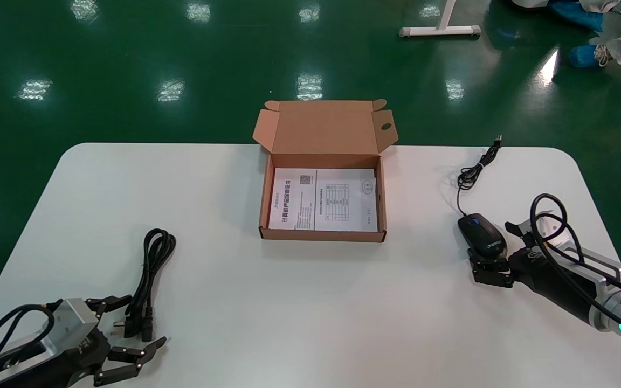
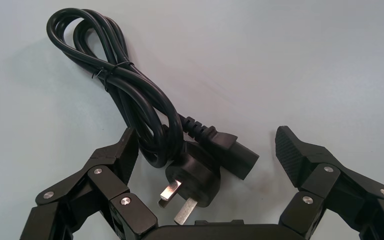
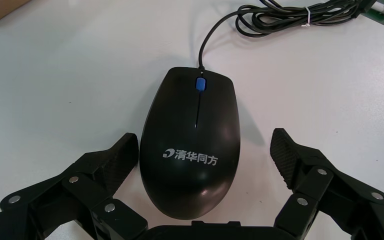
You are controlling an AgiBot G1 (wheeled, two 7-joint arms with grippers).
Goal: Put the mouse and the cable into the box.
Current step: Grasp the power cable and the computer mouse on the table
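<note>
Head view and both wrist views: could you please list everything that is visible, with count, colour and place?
table: one, white, under everything.
box: one, brown, open, far middle of table.
paper: one, white printed sheet, inside box.
mouse: one, black, table's right side; its cord bundled behind it.
power cable: one, black, tied, table's left side.
floor: green, beyond table.
left tool: one, black, open around power cable's plug end.
right tool: one, black, open around mouse's rear.
</note>
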